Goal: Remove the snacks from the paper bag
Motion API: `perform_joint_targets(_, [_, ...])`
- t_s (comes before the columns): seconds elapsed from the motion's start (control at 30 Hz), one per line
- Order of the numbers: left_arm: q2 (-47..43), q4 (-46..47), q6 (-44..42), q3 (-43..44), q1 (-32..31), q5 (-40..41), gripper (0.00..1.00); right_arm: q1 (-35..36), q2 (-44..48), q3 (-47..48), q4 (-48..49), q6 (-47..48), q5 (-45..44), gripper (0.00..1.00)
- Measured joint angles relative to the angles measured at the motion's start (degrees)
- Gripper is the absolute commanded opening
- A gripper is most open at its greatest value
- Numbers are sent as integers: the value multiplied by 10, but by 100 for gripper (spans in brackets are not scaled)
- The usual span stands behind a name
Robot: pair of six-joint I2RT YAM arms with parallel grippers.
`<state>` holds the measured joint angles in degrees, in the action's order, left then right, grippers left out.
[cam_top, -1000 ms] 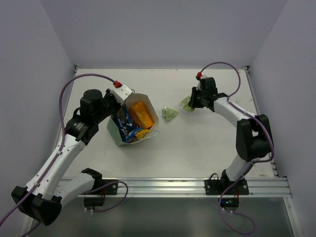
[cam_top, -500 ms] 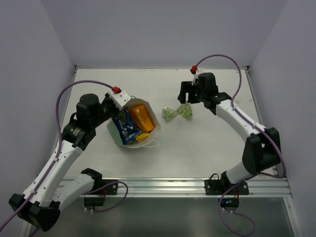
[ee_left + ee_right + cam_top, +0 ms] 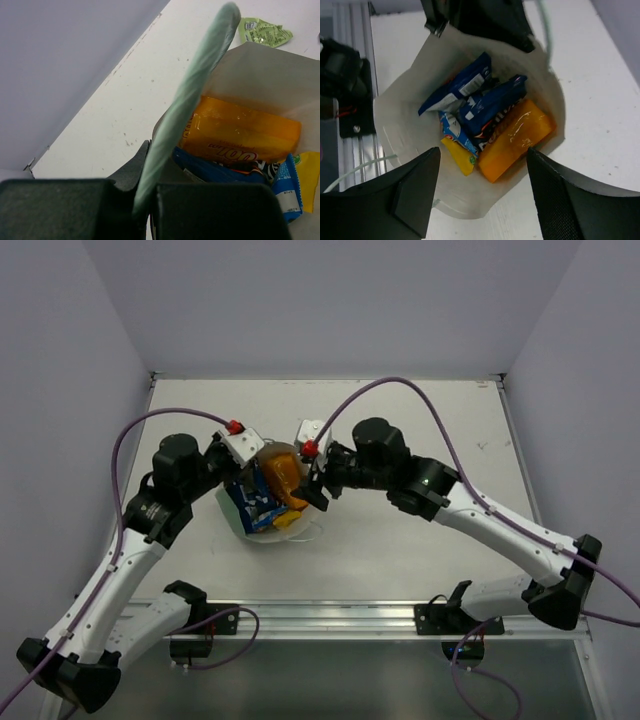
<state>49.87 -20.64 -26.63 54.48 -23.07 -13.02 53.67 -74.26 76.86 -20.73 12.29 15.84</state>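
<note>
White tabletop [image 3: 420,430], lilac walls on three sides. Your left gripper [image 3: 145,200] is clamped on the mint twisted handle of the paper bag [image 3: 395,120]; in the left wrist view the handle runs up between its fingers. Your right gripper [image 3: 482,152] hangs over the bag mouth with its jaws spread wide and nothing between them.

The bag sits left of centre in the top view, mouth open, between your two grippers.

Count inside the bag:
- Two dark blue chip bags [image 3: 457,87], side by side at centre of the right wrist view.
- One orange pouch [image 3: 515,137] at lower right, with the nearer chip bag overlapping its edge.
- One blue candy pack [image 3: 454,132] tucked under the chip bags.
- One yellow pack [image 3: 460,156] at the bottom, touching the orange pouch.

That makes five.

Outside the bag you have one green sachet [image 3: 264,31] on the table beyond the far rim, at upper right of the left wrist view. Whether more lie there I can't tell, because in the top view your right arm [image 3: 480,520] covers the table just right of the bag.

In the way:
- The left gripper's black body sits over the rim at top of the right wrist view.
- A string handle [image 3: 546,35] loops past at upper right.

Around the scene, purple cables [image 3: 400,388] arch over both arms. A metal rail [image 3: 350,618] runs along the bottom edge of the table.
</note>
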Motion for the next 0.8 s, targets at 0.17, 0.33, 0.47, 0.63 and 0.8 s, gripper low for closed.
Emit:
perform_joint_targets(0.17, [-19,0,-10,-12,0,-19,0,35,-75,5,-27,48,1,69])
perform_joint_targets(0.33, [-41,1,-26,-29,0,-44,0,66,-120,2,-28,67,-26,69])
perform_joint_targets(0.47, [-61,2,-37,-44,0,-61,0,85,-124,-7,-23,72,-44,69])
perform_joint_targets(0.63, [-78,-1,-47,-54,0,-80,0,98,-125,-12,-16,76,-48,70])
perform_joint_targets(0.8, [-86,-3,-47,-55,0,-96,0,104,-139,-26,-4,84,-48,71])
